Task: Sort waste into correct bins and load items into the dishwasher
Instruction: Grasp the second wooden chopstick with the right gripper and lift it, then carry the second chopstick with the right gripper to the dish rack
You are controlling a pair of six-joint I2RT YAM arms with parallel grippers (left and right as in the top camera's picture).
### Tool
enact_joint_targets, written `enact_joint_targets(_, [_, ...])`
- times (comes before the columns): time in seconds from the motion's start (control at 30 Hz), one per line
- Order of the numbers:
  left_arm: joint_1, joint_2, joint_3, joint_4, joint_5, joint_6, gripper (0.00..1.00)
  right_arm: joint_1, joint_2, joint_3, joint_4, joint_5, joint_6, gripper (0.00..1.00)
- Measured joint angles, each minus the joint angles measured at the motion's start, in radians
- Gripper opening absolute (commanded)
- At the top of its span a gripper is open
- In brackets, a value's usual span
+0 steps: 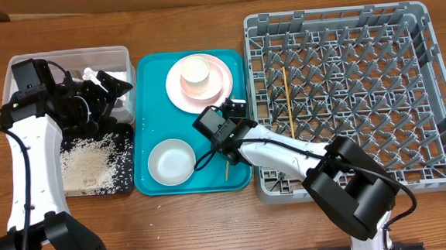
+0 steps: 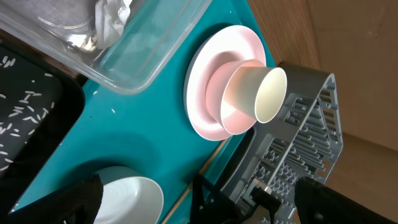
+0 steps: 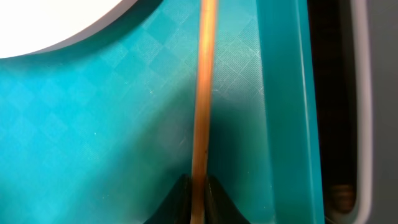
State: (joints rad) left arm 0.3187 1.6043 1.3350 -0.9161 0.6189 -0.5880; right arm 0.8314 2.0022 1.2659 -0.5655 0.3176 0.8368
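— Right claw (image 3: 196,194)?
— Pinching a chopstick (image 3: 204,93) by the teal tray's (image 3: 93,155) rim, arm stretched low.
— Left claw (image 1: 116,83)?
— Wide, above the tub (image 1: 119,54) holding napkins (image 1: 89,73); rice (image 1: 89,160) covers the black tray (image 1: 125,176).

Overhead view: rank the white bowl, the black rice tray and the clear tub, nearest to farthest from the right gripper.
1. White bowl, just left of the right gripper, which pinches a chopstick.
2. Black rice tray, farther left.
3. Clear tub, farthest, top-left corner.
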Motion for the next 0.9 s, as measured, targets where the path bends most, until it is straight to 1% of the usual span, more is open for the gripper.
enact_joint_targets(0.17, [0.0,0.0,0.0,0.0,0.0,0.0,1.0,0.0,0.0,0.0,0.001,0.0,0.001,0.08])
enact_joint_targets(0.27, [0.0,0.0,0.0,0.0,0.0,0.0,1.0,0.0,0.0,0.0,0.001,0.0,0.0,0.04])
enact_joint_targets(0.5, [0.0,0.0,0.0,0.0,0.0,0.0,1.0,0.0,0.0,0.0,0.001,0.0,0.001,0.04])
enact_joint_targets(0.73, [0.0,0.0,0.0,0.0,0.0,0.0,1.0,-0.001,-0.004,0.028,-0.039,-0.004,-0.004,0.04])
enact_joint_targets(0.9, [0.0,0.0,0.0,0.0,0.0,0.0,1.0,-0.001,-0.068,0.03,-0.069,-0.002,-0.03,0.04])
